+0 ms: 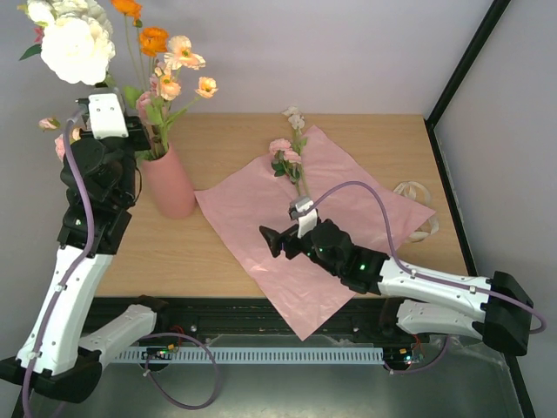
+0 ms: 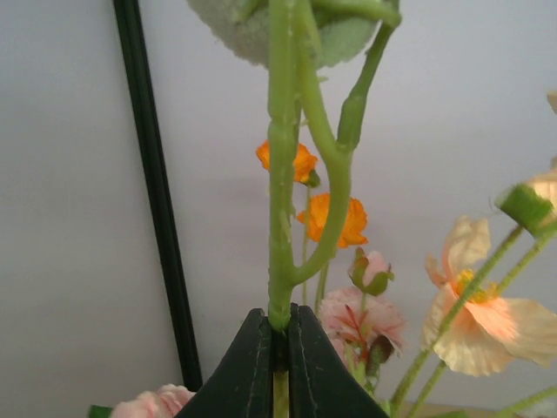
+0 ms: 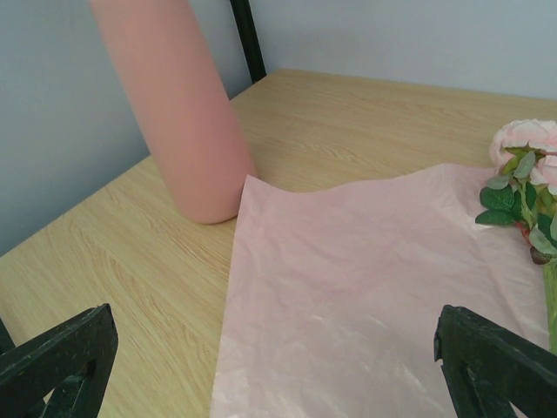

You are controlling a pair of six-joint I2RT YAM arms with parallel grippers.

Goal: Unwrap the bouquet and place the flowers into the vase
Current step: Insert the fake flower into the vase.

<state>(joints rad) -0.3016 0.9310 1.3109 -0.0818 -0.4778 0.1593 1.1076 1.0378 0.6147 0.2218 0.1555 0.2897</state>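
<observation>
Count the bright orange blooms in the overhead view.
2. The upper orange bloom touches the picture's top edge; the lower orange bloom sits just below it. Both rise above the vase. More may hide behind the cream flower.

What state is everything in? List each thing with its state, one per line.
vase: upright on the table, several flowers in it
white flower: raised beside the vase, held by its stem
left gripper: shut on the white flower's stem
wrapping paper: unwrapped, spread flat on the table
right gripper: open, empty, over the wrapping paper
pink flowers: lying on the wrapping paper
ribbon: untied, loose beside the wrapping paper
</observation>
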